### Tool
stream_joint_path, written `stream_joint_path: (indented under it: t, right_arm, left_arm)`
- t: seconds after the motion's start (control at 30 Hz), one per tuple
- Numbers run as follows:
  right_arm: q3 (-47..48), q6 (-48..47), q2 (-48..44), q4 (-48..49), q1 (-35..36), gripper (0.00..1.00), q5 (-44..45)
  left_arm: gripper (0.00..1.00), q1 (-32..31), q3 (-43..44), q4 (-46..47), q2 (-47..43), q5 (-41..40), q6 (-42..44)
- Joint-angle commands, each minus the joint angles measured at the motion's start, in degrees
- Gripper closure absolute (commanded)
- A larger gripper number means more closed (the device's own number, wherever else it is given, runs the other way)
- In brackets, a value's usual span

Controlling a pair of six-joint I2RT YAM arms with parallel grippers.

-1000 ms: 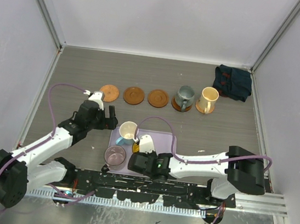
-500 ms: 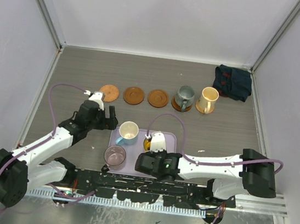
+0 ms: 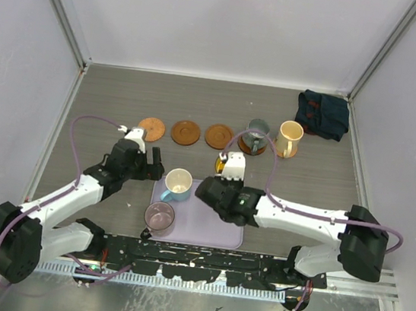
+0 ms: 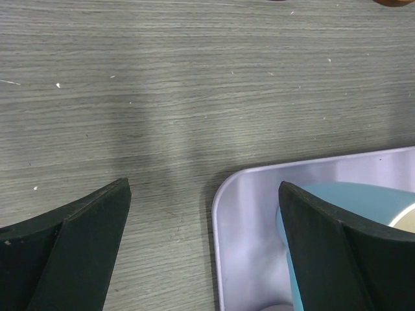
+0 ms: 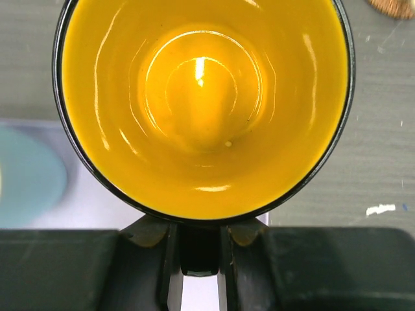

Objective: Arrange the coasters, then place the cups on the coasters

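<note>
Three bare coasters [image 3: 151, 128], [image 3: 186, 131], [image 3: 219, 135] lie in a row; to their right stand a grey-green cup [image 3: 255, 134] and a cream cup [image 3: 289, 138], each on a coaster. My right gripper [image 3: 227, 166] [image 5: 199, 249] is shut on the handle of the orange-yellow cup [image 5: 204, 103], held above the table just beyond the tray's far edge. On the lavender tray [image 3: 214, 221] sit a white-and-blue cup [image 3: 177, 183] [image 4: 363, 201] and a translucent purple cup [image 3: 159, 215]. My left gripper [image 3: 153, 162] [image 4: 202, 188] is open and empty over the tray's far left corner [image 4: 259, 220], beside the blue cup.
A dark blue cloth [image 3: 323, 114] is bunched at the far right corner. White walls with metal posts close in the table on three sides. A coaster edge [image 5: 395, 6] shows at the top right of the right wrist view.
My right arm has lifted the orange-yellow cup off the tray's middle and carried it away from me toward the coaster row. The left arm has stayed put.
</note>
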Motion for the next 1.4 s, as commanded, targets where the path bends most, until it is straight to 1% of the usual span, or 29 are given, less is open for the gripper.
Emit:
stream_joint_path:
  t: [0.0, 0.13, 0.33, 0.5, 0.63, 0.93, 1.37]
  right_arm:
    - [7.6, -8.9, 3.3, 13.0, -6.8, 0.99, 2.0]
    - [13.1, -13.4, 9.0, 17.1, -11.4, 0.99, -0.6]
    - [20.8, -17.0, 17.7, 22.7, -17.0, 0.99, -4.7]
    - [28.8, -19.4, 26.2, 22.8, -21.4, 0.99, -10.1]
    - [34.2, -21.4, 31.5, 21.6, -23.6, 0.99, -11.8]
    - [35.9, -22.9, 35.6, 22.3, -27.2, 0.99, -10.9]
    - [34.9, -22.3, 37.6, 24.9, -27.6, 0.99, -13.6]
  left_arm:
    - [0.02, -0.2, 2.2, 3.3, 0.9, 0.7, 0.0]
    - [0.02, -0.2, 2.7, 3.5, 1.8, 0.6, 0.8]
    - [0.02, -0.2, 4.7, 3.0, 3.4, 1.0, 2.1]
    - [0.02, -0.2, 5.9, 1.6, 3.8, 0.7, 3.0]
    - [0.02, -0.1, 5.8, 0.8, 3.2, -0.6, 2.9]
    - [0.02, -0.2, 5.3, 0.8, 3.8, -2.0, 2.5]
    - [0.02, -0.2, 5.6, 0.7, 4.6, -3.2, 2.9]
